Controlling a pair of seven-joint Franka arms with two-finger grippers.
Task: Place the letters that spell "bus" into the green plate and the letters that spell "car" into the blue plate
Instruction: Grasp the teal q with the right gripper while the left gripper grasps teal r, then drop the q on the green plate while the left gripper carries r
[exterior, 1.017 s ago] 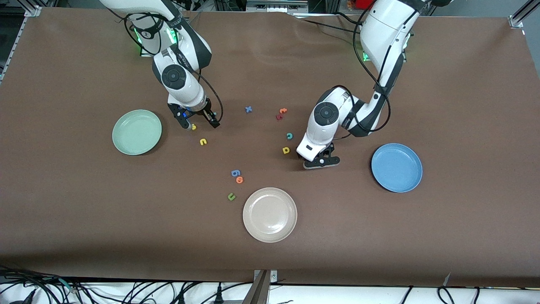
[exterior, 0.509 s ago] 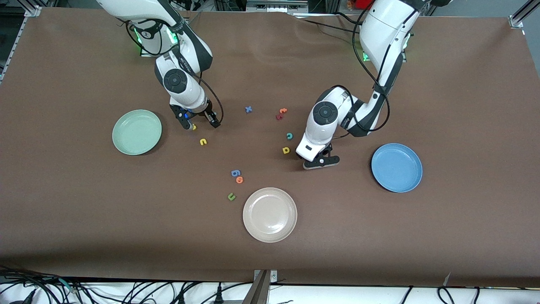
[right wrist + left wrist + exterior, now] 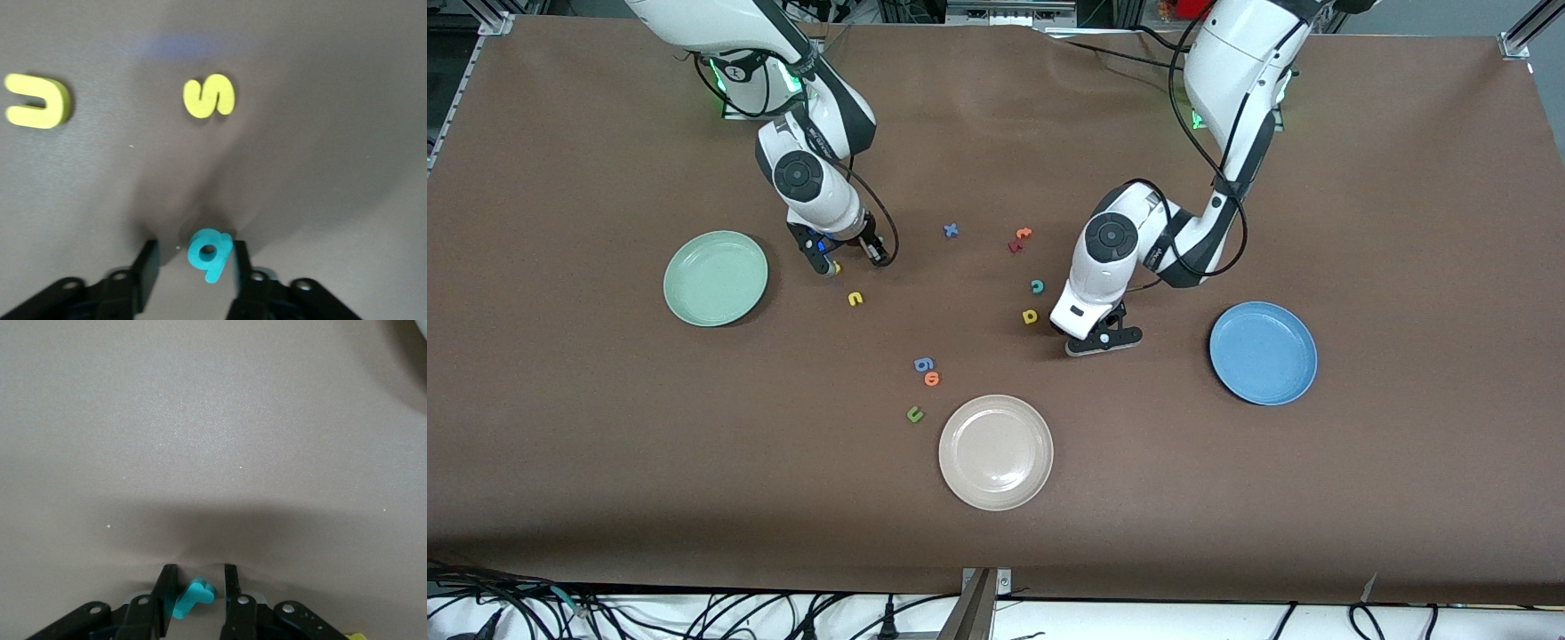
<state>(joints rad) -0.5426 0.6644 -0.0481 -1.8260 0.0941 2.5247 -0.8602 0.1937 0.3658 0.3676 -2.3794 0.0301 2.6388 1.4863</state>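
My left gripper [image 3: 1103, 342] is low on the table between the yellow "a" [image 3: 1030, 316] and the blue plate [image 3: 1263, 353]. In the left wrist view this gripper [image 3: 200, 570] is part open around the tilted teal "r" [image 3: 193, 597]. The teal "c" [image 3: 1037, 286] lies beside the "a". My right gripper [image 3: 845, 260] is down beside the green plate [image 3: 694, 302]. In its wrist view the right gripper [image 3: 195, 245] is open around the teal "b" [image 3: 210, 253], one finger touching it, a gap at the other. Yellow "s" [image 3: 209, 95] and "u" [image 3: 39, 101] lie close by.
A cream plate [image 3: 996, 452] sits nearest the front camera at mid-table. Near it lie a blue "g" [image 3: 923, 364], an orange "o" [image 3: 932, 379] and an olive "u" [image 3: 914, 413]. A blue "x" [image 3: 951, 230] and orange and red letters [image 3: 1021, 236] lie between the arms.
Both grippers' fingers have drawn in, the left toward the teal "r", the right toward the teal "b". The right hand has shifted slightly; the letters on the table have not moved.
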